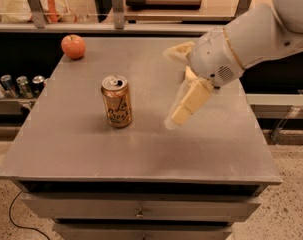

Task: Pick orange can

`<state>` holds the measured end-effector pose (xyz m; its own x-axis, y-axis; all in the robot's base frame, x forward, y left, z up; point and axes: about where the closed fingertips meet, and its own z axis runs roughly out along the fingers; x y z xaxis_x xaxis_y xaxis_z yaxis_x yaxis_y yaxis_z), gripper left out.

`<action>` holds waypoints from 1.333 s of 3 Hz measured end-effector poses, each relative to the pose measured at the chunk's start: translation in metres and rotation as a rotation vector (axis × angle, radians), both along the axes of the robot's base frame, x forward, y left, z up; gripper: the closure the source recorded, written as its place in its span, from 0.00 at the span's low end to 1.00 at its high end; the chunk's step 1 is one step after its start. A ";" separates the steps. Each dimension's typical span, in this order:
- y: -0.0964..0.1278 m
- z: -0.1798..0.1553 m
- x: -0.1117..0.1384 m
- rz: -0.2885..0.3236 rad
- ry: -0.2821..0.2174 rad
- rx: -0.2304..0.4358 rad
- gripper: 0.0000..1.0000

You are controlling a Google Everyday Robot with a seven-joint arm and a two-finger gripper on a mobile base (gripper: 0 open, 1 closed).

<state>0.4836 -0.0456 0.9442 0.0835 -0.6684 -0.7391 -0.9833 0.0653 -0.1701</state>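
The orange can point(116, 101) stands upright on the grey table point(91, 149), left of centre, its silvery pull-tab top facing up. My gripper point(169, 86) hangs over the table to the right of the can, about a can's height away from it, not touching it. Its two cream fingers point(186, 106) are spread apart and hold nothing. The white arm reaches in from the upper right.
A red-orange apple point(73, 46) sits at the table's far left corner. Several small silvery cans point(16, 85) stand on a lower shelf at the left. A glass-fronted counter point(141, 9) runs behind the table. A yellow sponge is mostly hidden behind the gripper.
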 end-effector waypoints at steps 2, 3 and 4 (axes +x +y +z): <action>0.084 -0.020 0.010 0.093 0.021 0.115 0.00; 0.111 -0.028 0.015 0.125 0.035 0.135 0.00; 0.126 -0.036 0.022 0.140 0.053 0.147 0.17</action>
<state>0.5055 0.0808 0.9078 0.1265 -0.5375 -0.8337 -0.9918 -0.0520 -0.1169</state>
